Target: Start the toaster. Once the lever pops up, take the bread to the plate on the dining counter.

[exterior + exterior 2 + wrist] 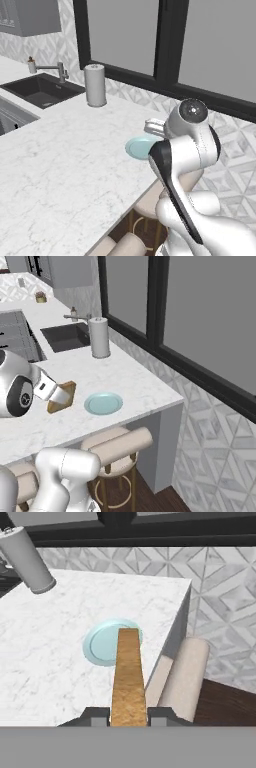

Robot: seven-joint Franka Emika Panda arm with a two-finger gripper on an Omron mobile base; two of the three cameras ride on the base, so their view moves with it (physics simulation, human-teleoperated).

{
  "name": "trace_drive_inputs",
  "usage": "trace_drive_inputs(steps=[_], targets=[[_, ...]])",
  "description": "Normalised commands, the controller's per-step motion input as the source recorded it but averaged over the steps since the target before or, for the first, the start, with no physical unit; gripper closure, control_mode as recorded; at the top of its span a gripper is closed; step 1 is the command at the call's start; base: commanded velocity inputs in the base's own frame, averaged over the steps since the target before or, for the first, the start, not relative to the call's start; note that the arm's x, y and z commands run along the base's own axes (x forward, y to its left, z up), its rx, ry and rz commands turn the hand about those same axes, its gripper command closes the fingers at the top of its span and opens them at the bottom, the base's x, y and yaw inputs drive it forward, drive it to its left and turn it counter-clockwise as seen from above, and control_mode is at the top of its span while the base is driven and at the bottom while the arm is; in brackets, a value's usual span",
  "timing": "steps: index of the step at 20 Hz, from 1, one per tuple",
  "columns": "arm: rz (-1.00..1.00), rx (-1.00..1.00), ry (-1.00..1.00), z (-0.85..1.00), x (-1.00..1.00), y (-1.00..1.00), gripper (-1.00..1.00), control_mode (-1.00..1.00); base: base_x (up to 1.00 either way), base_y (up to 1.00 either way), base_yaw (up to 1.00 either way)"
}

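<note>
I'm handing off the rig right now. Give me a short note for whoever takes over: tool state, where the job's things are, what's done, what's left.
Tool: shut on the bread, held on edge between the fingers above the counter.
Bread: in the air beside the plate, on the arm's side of it in the right base view, not over it yet.
Plate: bare, near the counter's outer corner, with stools below the edge. Paper towel roll stands farther back by the sink.
Done: bread is gripped and carried to the dining counter.
Left: move it over the plate, lower, release.
</note>
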Motion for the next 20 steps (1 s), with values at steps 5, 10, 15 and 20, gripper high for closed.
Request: trace_drive_inputs(steps=[5, 10, 15, 20], targets=[[0.24, 0.08, -0.18, 0.0, 0.47, -0.52, 1.0, -1.0, 0.0, 0.0, 0.0], [0.22, 0.36, -0.02, 0.0, 0.49, -0.89, 1.0, -1.0, 0.0, 0.0, 0.0], [0.32, 0.45, 0.07, -0.22, 0.35, -0.89, 1.0, -1.0, 0.0, 0.0, 0.0], [0.31, 0.3, 0.09, -0.32, 0.46, -0.22, 1.0, -1.0, 0.0, 0.0, 0.0]])
